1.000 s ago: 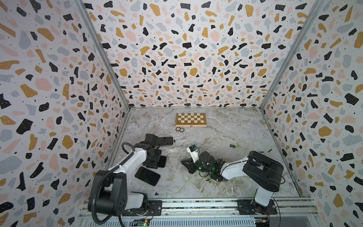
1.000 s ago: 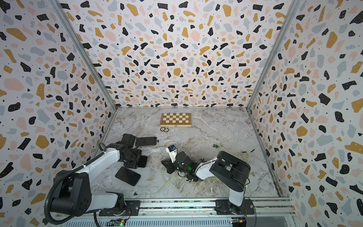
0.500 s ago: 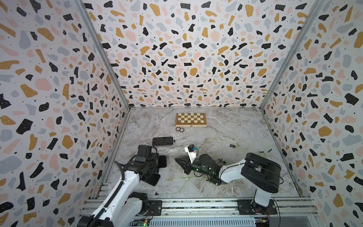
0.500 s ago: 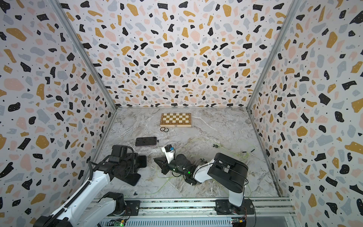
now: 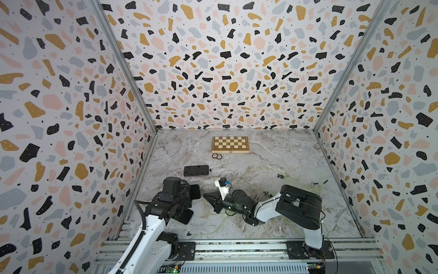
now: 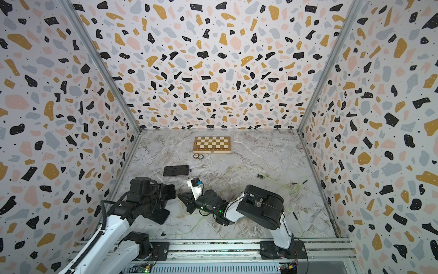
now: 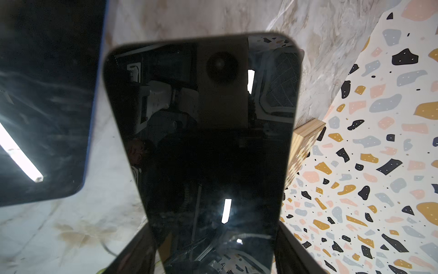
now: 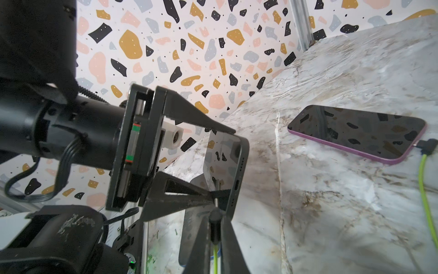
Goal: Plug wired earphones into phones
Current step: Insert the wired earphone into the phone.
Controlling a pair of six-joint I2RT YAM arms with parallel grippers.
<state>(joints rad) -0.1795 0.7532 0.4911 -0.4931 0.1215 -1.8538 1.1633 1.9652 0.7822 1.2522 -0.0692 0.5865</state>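
My left gripper point(image 5: 190, 192) point(image 7: 214, 232) is shut across the width of a black-screened phone point(image 5: 194, 191) point(image 7: 201, 132) and holds it off the table, port edge point(image 8: 237, 185) facing the right arm. My right gripper point(image 5: 205, 195) point(image 8: 214, 220) is shut on the black plug point(image 8: 215, 225) of a yellow-green earphone cord point(image 8: 215, 258); the plug's metal tip lies just at that phone's bottom edge. A purple-edged phone point(image 5: 196, 170) point(image 8: 355, 132) lies flat farther back with a plug point(image 8: 426, 145) in it. A blue-edged phone point(image 5: 185, 217) point(image 7: 42, 95) lies flat under my left arm.
Loose earphone cords point(image 5: 296, 186) sprawl over the right half of the marble floor. A checkered chessboard point(image 5: 230, 144) sits at the back with two small rings point(image 5: 217, 156) in front of it. Patterned walls close in on three sides.
My left arm has lifted its phone, uncovering the purple-edged phone. My right gripper has slid left with the plug toward the held phone.
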